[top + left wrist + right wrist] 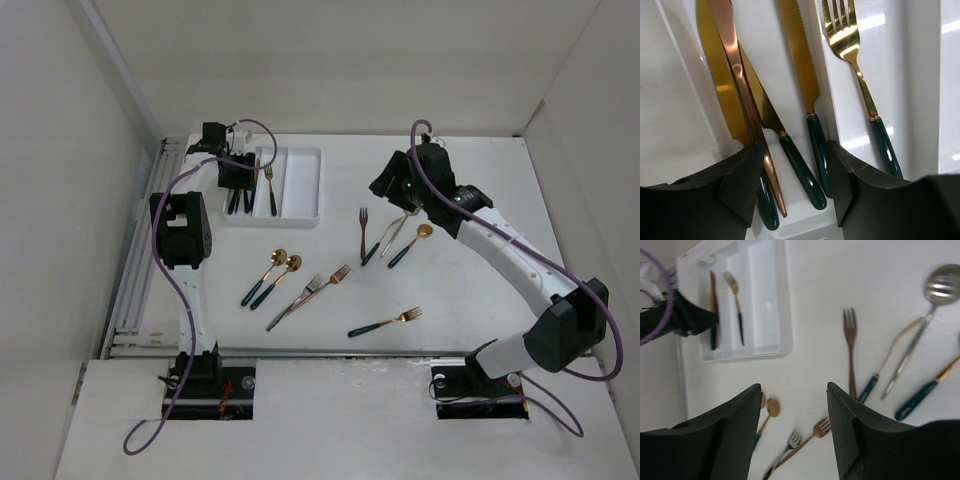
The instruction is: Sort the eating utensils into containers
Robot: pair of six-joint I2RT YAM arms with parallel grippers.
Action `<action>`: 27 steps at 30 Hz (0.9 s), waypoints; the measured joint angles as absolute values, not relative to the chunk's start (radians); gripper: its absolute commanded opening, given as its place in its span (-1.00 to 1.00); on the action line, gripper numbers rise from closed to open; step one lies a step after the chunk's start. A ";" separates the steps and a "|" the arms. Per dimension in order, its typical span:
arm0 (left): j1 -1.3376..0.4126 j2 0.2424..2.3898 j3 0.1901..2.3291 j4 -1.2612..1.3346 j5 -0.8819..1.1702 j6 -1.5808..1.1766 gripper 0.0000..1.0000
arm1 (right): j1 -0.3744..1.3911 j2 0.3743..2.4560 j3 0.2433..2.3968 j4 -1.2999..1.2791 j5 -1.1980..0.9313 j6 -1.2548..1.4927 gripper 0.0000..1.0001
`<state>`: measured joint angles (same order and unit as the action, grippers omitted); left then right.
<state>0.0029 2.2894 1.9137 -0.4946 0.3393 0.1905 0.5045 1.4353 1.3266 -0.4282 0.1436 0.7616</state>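
The white tray (300, 186) lies at the back left. My left gripper (238, 178) hangs low over its left compartment, open, with nothing between its fingers (740, 185). Under them lie several knives: gold blades with green handles and one all-copper knife (742, 90). A gold fork (860, 85) rests in the middle compartment. My right gripper (388, 183) is open and empty, raised over the table right of the tray (781, 300). Below it lie a copper fork (850, 347) and a silver spoon (927, 310).
Loose on the table are two gold spoons (270, 277), two crossed forks (315, 290), a lone fork (385, 322) near the front, and a gold spoon (412, 245) beside the silver one. White walls enclose the table on three sides.
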 measured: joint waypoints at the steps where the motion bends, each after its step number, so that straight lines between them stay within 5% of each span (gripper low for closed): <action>1: 0.002 2.289 1.914 -0.495 0.337 0.191 0.00 | 0.498 1.435 1.322 -0.457 0.159 0.765 0.16; 8: -0.001 2.212 1.914 -0.496 0.249 0.198 0.03 | 0.391 1.492 1.179 -0.532 0.198 0.805 0.11; 13: -0.037 2.080 1.913 -0.490 0.062 0.232 0.33 | 0.381 1.625 1.147 -0.561 0.212 0.813 0.09; 18: -0.084 1.933 1.911 -0.456 -0.085 0.191 0.18 | 0.381 1.721 1.147 -0.561 0.208 0.817 0.07; 22: -0.075 1.843 1.911 -0.450 -0.091 0.116 0.80 | 0.381 1.760 1.147 -0.561 0.205 0.817 0.04; 27: -0.031 1.765 1.870 -0.439 -0.008 0.042 0.87 | 0.381 1.773 1.147 -0.561 0.206 0.817 0.04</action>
<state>-0.0311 1.7653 1.8698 -0.4385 -0.0082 0.0422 0.3805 1.7729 1.1473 -0.5606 0.2062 0.8165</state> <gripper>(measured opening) 0.932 0.524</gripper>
